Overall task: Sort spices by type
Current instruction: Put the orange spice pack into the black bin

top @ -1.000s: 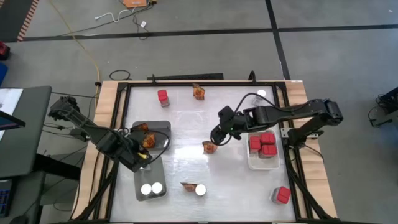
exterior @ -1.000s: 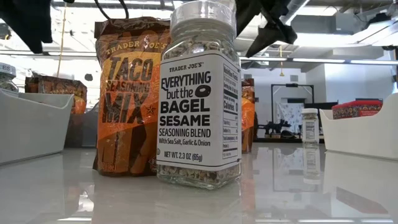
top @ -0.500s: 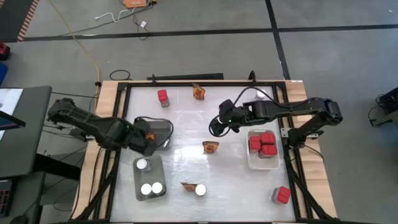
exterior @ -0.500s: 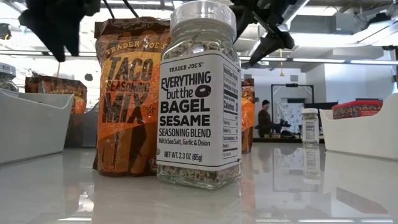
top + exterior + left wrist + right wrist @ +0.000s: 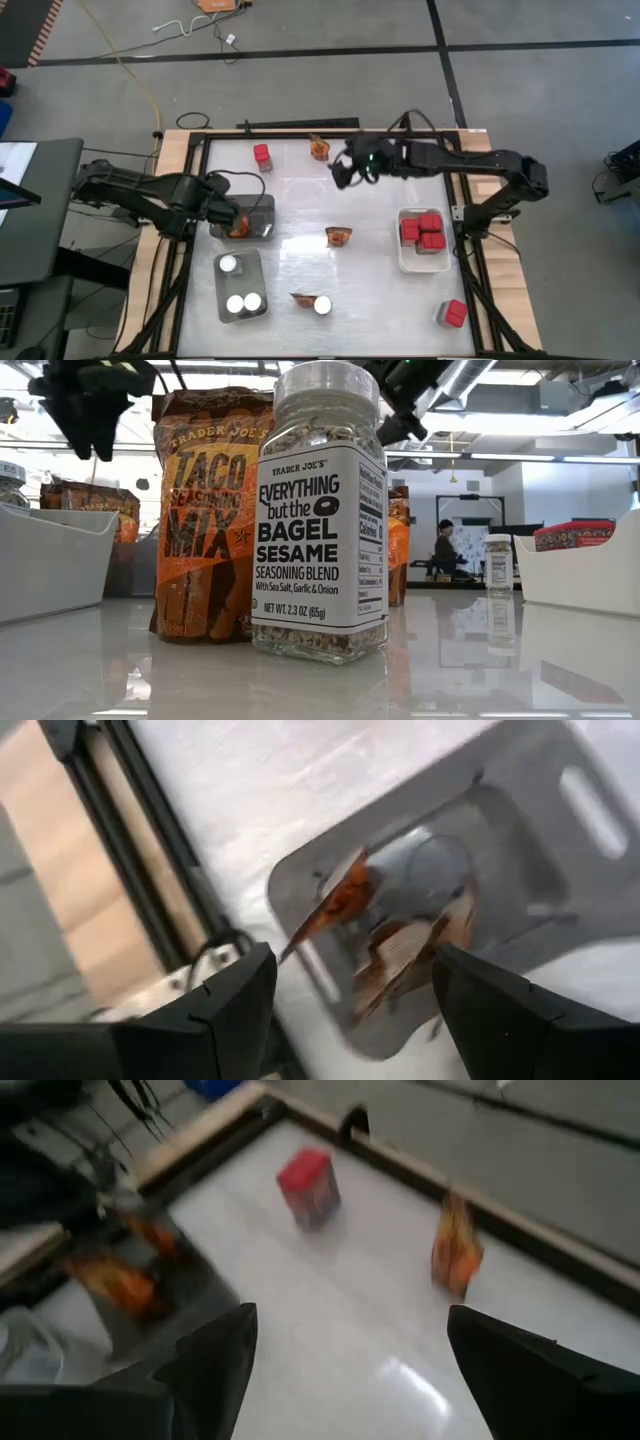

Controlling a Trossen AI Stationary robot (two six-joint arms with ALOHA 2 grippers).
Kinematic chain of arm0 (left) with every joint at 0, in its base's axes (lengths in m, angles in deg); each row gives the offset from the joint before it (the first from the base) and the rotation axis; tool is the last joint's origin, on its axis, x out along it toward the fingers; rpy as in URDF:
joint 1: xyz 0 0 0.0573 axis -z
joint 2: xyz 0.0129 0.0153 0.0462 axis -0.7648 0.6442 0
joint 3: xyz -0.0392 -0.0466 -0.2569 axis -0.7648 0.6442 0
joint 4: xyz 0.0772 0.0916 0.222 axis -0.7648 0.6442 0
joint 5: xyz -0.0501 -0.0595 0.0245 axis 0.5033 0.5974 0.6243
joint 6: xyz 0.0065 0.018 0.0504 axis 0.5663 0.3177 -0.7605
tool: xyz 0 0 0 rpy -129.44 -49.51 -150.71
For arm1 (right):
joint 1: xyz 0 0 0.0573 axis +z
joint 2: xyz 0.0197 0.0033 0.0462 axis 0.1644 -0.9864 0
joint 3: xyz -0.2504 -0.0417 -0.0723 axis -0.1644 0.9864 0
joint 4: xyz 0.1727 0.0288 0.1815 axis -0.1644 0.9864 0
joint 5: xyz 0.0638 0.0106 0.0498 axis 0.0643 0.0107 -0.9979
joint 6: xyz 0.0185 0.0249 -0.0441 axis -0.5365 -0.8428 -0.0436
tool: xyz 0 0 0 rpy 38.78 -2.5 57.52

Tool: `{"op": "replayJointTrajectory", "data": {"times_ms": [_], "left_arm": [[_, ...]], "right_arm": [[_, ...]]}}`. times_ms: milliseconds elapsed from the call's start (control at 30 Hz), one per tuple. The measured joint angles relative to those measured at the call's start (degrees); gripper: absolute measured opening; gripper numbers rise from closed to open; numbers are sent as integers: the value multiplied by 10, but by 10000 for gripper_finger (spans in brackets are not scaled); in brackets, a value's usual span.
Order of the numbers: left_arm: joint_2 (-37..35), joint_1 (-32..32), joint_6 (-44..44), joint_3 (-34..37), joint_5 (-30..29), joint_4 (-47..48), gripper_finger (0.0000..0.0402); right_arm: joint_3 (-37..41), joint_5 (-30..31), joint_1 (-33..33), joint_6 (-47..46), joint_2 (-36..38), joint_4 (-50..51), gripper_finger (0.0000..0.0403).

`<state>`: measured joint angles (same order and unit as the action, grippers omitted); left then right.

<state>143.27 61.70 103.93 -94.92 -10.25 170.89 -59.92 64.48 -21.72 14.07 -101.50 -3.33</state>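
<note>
Packets [image 5: 400, 935] in the grey tray [image 5: 520, 850] lie beyond the left jaws (open, empty); right jaws open.

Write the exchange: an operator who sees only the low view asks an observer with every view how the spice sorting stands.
Operator: Any red boxes loose?
Observer: Two: one red box at the back, another at the front right corner.
Operator: Where's the right gripper?
Observer: The right gripper hovers open beside the back packet.
Operator: And the left?
Observer: The left gripper is open above the grey tray, which holds packets.
</note>
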Motion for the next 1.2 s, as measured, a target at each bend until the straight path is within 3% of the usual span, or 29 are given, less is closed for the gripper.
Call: {"op": "replayJointTrajectory", "data": {"times_ms": [167, 333, 567, 767, 1033, 1200], "left_arm": [[-10, 2, -123, 0, 12, -38, 256], [-22, 28, -202, 1, -49, -111, 256], [-81, 66, -227, 0, -89, -171, 256], [-139, 116, -271, 0, -110, -240, 256], [-149, 189, -311, 5, -141, -273, 256], [-178, 221, -311, 58, -159, -333, 256]], "right_arm": [[-4, -43, -69, 58, -14, -46, 338], [-64, -102, -111, 116, -99, -28, 328], [-229, -104, -134, 190, -244, 101, 327], [-324, -104, -149, 220, -344, 188, 327], [-346, -99, -176, 219, -406, 194, 324], [-346, -97, -178, 234, -432, 193, 271]]}}
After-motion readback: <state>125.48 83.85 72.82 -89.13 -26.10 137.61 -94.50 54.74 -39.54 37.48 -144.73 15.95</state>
